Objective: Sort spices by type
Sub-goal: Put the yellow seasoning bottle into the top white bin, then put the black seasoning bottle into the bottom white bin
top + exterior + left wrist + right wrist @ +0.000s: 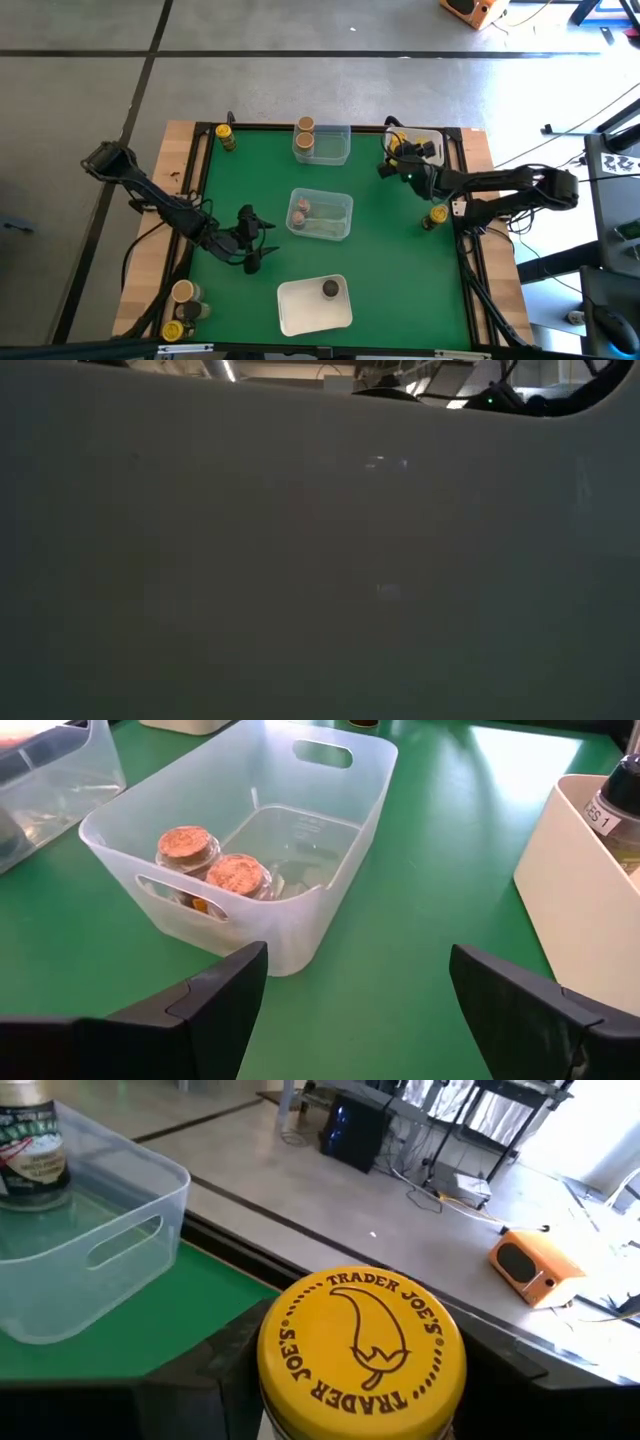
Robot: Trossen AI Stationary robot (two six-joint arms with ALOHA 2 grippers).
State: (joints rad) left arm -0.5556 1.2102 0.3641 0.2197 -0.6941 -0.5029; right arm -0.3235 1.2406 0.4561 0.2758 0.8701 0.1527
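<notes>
Right gripper [392, 160], at the mat's 1 o'clock, is clamped on a yellow-lidded jar [360, 1352]: rigid, light, likely slick, best held round its body; left gripper [256, 240] gapes empty

Three trays sat in a line down the counter [400, 280]: the far tray [331, 143] held two jars [304, 127], the middle tray [330, 216] two jars [300, 211], the near tray [305, 310] one jar [330, 289].

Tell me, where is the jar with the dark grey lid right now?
In the high view the dark-lidded jar stands alone inside the white tray at the table's near edge, below the clear middle tray holding two brown-topped jars.
</notes>
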